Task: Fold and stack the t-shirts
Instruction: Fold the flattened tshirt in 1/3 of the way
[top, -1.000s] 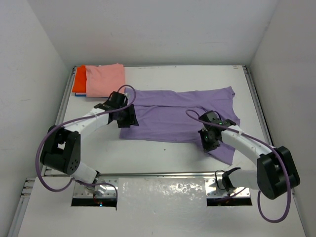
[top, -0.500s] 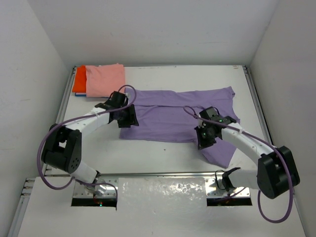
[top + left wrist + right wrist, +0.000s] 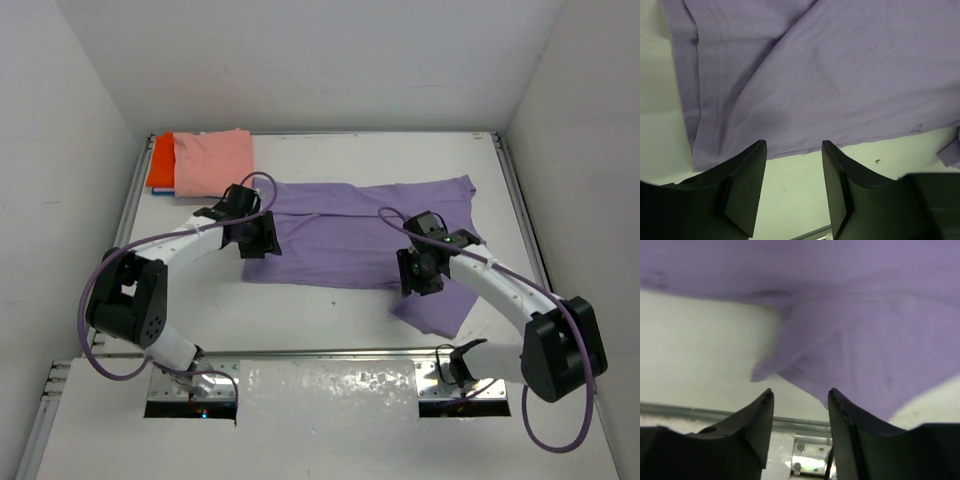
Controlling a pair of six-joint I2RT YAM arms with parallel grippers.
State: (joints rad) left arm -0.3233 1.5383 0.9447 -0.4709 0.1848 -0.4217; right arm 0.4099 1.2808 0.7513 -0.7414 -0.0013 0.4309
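Right pincer (image 3: pixel 800 395) apparently released purple shirt (image 3: pixel 340 235), spread | left pincer (image 3: pixel 793 147) spread | orange shirt (image 3: pixel 160 160) mostly hidden

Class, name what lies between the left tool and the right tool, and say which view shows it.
The purple shirt lies spread from the left tool to the right tool; the top view shows it.

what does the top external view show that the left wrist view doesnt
Only the top external view: the salmon-pink shirt lying on the orange-red shirt in the far left corner, and the right gripper over the near right part of the lavender shirt. Only the left wrist view: the left gripper's jaws clearly apart with nothing between them, and the shirt's stitched hem. Both: the left gripper and the lavender shirt on the white table.
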